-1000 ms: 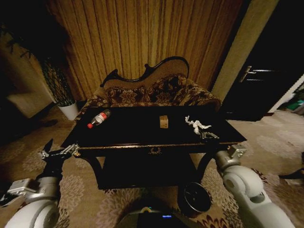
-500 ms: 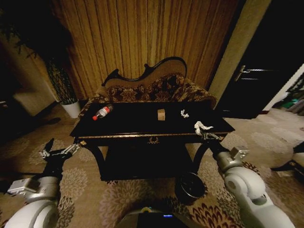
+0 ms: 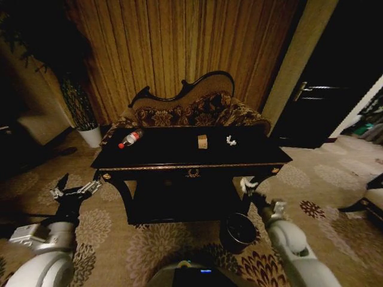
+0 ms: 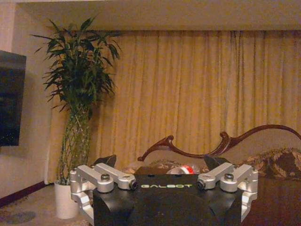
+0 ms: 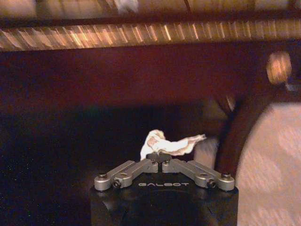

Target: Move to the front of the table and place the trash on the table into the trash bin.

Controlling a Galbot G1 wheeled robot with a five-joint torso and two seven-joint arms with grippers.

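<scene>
The right gripper [image 5: 161, 156] has its fingers pinched fully together on a crumpled white wrapper [image 5: 165, 145], which sticks out past the fingertips. In the head view this gripper [image 3: 248, 186] hangs below the front edge of the table [image 3: 191, 167], beside its front right leg and above the trash bin [image 3: 237, 231], which stands on the carpet by that leg.

The left gripper [image 3: 75, 192] hovers off the table's left front corner, higher than the tabletop, with its fingers [image 4: 104, 161] spread wide and nothing between them.

On the table lie a clear bottle [image 3: 129, 139] with a red cap near the left back part, a small tan box [image 3: 203, 142] near the middle, and a small white scrap [image 3: 230, 141] just right of the box, apart from it. A floral sofa [image 3: 191, 113] stands behind the table
</scene>
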